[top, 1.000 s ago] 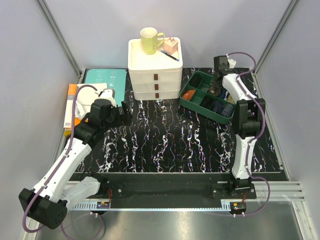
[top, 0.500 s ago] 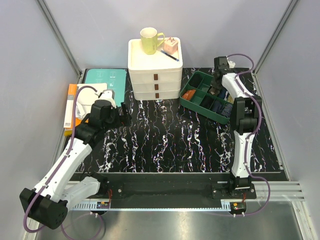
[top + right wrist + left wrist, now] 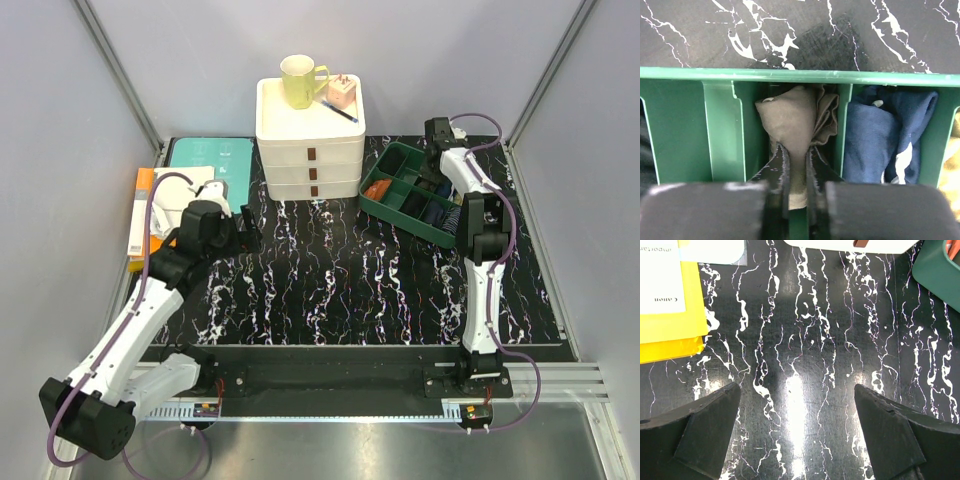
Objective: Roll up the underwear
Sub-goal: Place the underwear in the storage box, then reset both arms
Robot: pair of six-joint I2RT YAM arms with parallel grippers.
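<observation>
Right gripper (image 3: 796, 172), jaws pinched narrow on a fold of the olive-brown underwear (image 3: 790, 125) stuffed in the green tray (image 3: 740, 75) compartment at frame centre, could lose that thin hold or drag the tray if cloth snags on the dividers.

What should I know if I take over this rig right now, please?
Left gripper: open, empty, hovering over the black marble-patterned table.
Right gripper: shut on the olive-brown cloth underwear, which sits bunched in a middle compartment of the green plastic divided tray, beside a navy cloth bundle.
The black underwear: probably the black cloth in another compartment of the tray.
Done: no neat roll is visible; the olive pair looks bunched.
Left: probably let go of it in the compartment and lift the gripper away.
</observation>
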